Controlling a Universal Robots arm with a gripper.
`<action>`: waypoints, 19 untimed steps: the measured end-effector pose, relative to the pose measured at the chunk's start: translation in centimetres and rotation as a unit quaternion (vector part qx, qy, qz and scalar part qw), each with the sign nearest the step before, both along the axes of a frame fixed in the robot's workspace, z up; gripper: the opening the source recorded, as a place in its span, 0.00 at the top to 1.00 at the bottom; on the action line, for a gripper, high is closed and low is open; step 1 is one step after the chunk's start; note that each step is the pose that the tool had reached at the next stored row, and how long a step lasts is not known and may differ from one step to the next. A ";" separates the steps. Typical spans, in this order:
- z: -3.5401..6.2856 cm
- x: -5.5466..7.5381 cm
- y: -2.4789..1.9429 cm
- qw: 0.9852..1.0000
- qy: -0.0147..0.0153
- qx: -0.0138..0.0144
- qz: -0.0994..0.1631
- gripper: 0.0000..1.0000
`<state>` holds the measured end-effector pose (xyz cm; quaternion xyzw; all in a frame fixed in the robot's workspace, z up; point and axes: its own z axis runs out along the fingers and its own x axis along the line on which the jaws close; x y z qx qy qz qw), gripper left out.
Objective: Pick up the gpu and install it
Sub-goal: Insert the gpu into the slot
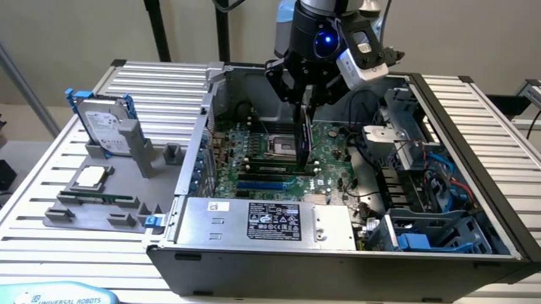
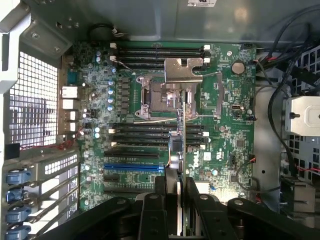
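Gripper [image 1: 305, 104] holds the gpu [image 1: 305, 139] on edge over the motherboard [image 1: 253, 171] inside the open case [image 1: 253, 272].

In the exterior view the case carries the motherboard at centre and a power supply [image 1: 270, 221] at six o'clock; at the case's nine o'clock a grey holder [image 1: 93, 212] keeps a hard drive [image 1: 106, 130] upright and a CPU chip [image 1: 91, 178] flat; the gripper, at twelve o'clock, is part-closed and clamped on the gpu's upper edge, the card hanging upright; the wrist view looks down the card's thin green edge [image 2: 185, 150] between the fingers [image 2: 167, 200], beside the CPU socket [image 2: 165, 95].
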<state>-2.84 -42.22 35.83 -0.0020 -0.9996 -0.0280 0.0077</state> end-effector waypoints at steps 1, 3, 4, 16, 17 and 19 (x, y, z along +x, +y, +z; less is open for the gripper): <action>0.00 0.0 0.00 1.000 0.000 0.000 0.000 0.73; 0.00 0.0 0.00 1.000 0.000 0.000 0.000 0.73; 0.00 0.0 0.00 1.000 0.000 0.000 0.000 0.73; -0.08 0.0 0.02 1.000 -0.003 0.000 0.024 0.73; -0.11 0.0 0.01 0.999 -0.003 0.000 0.033 0.73; -0.17 0.0 0.01 0.999 -0.003 0.000 0.050 0.73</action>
